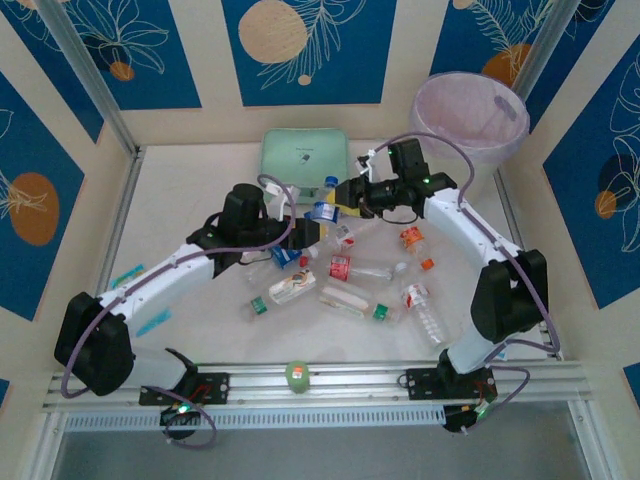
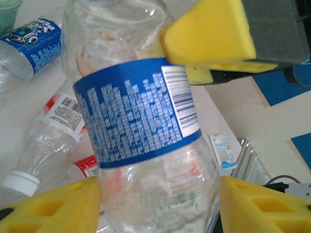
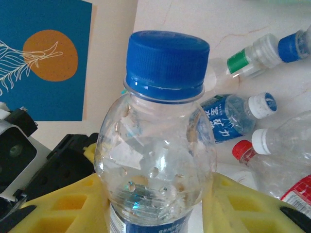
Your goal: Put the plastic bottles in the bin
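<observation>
Yellow pads (image 3: 73, 204): pressed on both sides of the blue-capped bottle (image 3: 158, 145), below its shoulder.
Right gripper (image 1: 345, 197): clamped on that bottle.
Left gripper (image 2: 160, 204): flanks the bottle's lower body; I cannot tell whether it grips.
Bottle's place: raised between both grippers, mid-table.
Other bottles (image 1: 340, 268): scattered on the table (image 1: 200, 180) beneath.
Bin (image 1: 470, 160): far right corner, well apart.

Blue-labelled bottle (image 2: 141, 145) aloft; loose bottles (image 1: 352, 268) below; bin (image 1: 495, 150) far-right.
</observation>
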Robot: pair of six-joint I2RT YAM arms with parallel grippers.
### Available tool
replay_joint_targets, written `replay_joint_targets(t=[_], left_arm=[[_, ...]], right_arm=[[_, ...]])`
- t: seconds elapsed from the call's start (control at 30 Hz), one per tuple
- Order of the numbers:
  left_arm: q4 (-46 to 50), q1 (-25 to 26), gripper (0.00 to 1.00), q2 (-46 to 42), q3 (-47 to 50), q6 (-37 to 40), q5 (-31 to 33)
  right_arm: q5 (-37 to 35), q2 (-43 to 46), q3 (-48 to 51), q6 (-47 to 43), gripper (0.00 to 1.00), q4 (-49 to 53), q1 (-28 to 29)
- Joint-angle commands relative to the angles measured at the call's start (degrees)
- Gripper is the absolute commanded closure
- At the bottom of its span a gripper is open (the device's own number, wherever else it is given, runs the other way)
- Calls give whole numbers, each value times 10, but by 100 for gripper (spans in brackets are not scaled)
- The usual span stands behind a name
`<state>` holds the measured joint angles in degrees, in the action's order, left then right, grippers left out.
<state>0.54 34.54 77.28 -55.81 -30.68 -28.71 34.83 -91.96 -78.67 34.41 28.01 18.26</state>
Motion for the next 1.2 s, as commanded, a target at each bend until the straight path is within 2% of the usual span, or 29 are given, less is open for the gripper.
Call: replay_joint_targets(t=[0.0,0.07,0.27,0.37,0.53,0.7,0.87,1.03,1.17], left_arm=[[-31,3,28,-29,23,-2,-2],[-16,1,23,-37,23,5,10],[46,-7,22,-47,22,12,48],[66,-12,22,-49,23,10,77],[138,-17,22,-41,4,19,158],[194,-18,21,-39,2,21,197],[257,-18,22,-67,4,37,263],[302,-18,24,-90,9,46,292],[322,-18,26,-99,13,54,300]], right_arm=[[-7,45,-60,-39,60,45,-34],[-38,60,-105,-75,61,91,-67],[-189,92,-238,-148,64,175,-172],[-284,83,-302,-177,66,185,-213],[-362,24,-386,-195,71,164,-269],[-432,-98,-535,-227,73,235,-277],[-468,-210,-666,-257,73,315,-264],[-478,-285,-717,-277,74,376,-260],[-453,-316,-689,-291,74,388,-257]])
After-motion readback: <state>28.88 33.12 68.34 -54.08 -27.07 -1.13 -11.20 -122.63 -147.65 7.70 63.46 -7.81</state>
